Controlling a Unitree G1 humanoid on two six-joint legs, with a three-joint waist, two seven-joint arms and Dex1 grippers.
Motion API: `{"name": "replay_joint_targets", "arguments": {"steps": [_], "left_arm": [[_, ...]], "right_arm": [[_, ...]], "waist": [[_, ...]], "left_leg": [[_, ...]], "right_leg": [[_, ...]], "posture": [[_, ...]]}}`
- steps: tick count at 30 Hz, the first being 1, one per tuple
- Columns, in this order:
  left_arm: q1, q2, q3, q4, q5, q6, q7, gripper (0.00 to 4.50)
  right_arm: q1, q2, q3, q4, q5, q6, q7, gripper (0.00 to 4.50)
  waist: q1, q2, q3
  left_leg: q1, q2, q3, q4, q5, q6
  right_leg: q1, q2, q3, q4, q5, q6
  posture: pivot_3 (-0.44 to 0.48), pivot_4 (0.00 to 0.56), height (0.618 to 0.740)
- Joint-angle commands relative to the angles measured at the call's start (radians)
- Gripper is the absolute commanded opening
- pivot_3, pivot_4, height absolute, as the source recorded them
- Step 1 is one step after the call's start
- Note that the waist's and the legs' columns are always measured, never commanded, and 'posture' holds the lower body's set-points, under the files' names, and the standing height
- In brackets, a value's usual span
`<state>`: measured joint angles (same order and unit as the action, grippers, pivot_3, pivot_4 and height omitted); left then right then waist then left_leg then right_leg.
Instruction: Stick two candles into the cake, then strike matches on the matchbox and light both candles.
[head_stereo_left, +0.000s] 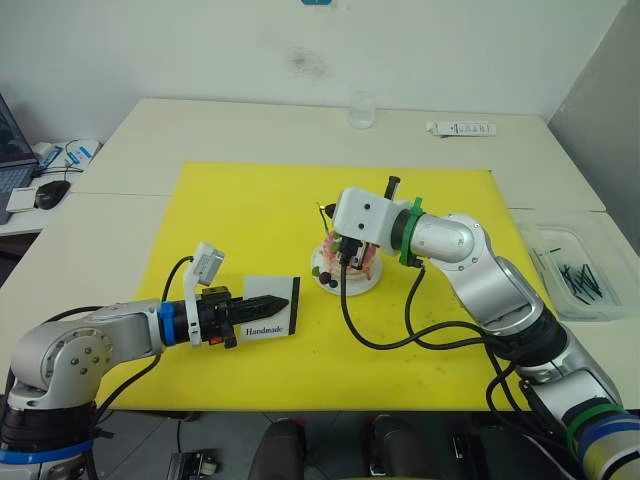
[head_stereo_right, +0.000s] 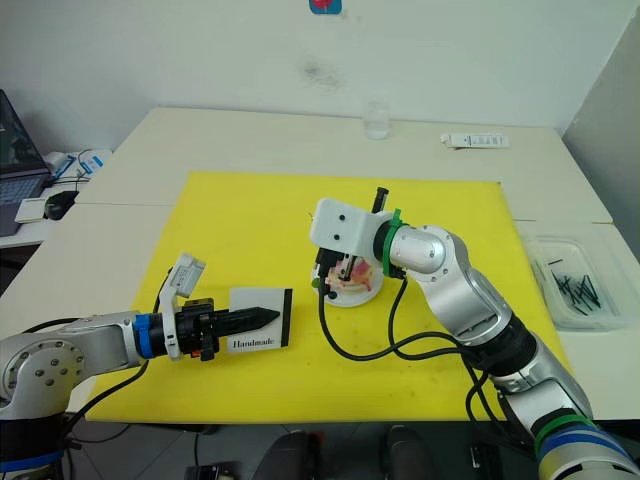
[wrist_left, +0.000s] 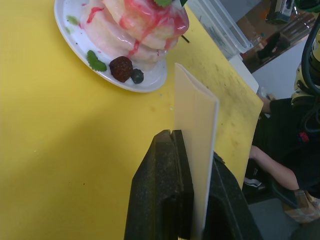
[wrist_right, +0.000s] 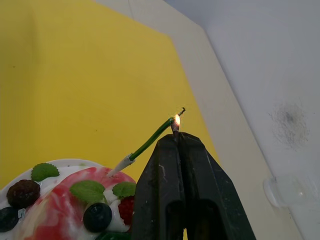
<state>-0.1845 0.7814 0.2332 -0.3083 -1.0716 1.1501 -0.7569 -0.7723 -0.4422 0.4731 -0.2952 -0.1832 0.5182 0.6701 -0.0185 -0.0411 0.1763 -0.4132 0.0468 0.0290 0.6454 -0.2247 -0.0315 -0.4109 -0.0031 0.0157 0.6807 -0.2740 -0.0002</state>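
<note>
Candle-lighting is under way: the right gripper has its fingers pressed together on a burning match, the small flame held against the tip of a thin green candle that leans out of the cake, so the wick can catch. Cake and white plate sit near the middle of the yellow mat. The left gripper pinches the matchbox on edge toward the mat's front left, probably keeping the striking strip ready for another match.
</note>
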Motion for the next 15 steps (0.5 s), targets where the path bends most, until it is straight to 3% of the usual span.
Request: {"name": "replay_joint_targets", "arguments": {"steps": [1, 15], "left_arm": [[-0.014, 0.003, 0.003, -0.016, -0.009, -0.007, -0.012, 0.00], [-0.013, 0.004, 0.001, -0.022, -0.011, -0.005, -0.011, 0.00]], "right_arm": [[-0.003, 0.001, -0.020, -0.013, -0.016, -0.021, 0.004, 0.02], [0.000, 0.020, -0.035, -0.008, -0.030, -0.033, -0.012, 0.02]], "waist": [[-0.001, 0.000, 0.000], [-0.002, 0.000, 0.000]], "left_leg": [[0.000, 0.000, 0.000, 0.000, 0.000, 0.000], [0.000, 0.000, 0.000, 0.000, 0.000, 0.000]], "right_leg": [[0.000, 0.000, 0.000, 0.000, 0.000, 0.000], [0.000, 0.000, 0.000, 0.000, 0.000, 0.000]], "posture": [[0.000, 0.150, 0.740], [0.000, 0.150, 0.740]]}}
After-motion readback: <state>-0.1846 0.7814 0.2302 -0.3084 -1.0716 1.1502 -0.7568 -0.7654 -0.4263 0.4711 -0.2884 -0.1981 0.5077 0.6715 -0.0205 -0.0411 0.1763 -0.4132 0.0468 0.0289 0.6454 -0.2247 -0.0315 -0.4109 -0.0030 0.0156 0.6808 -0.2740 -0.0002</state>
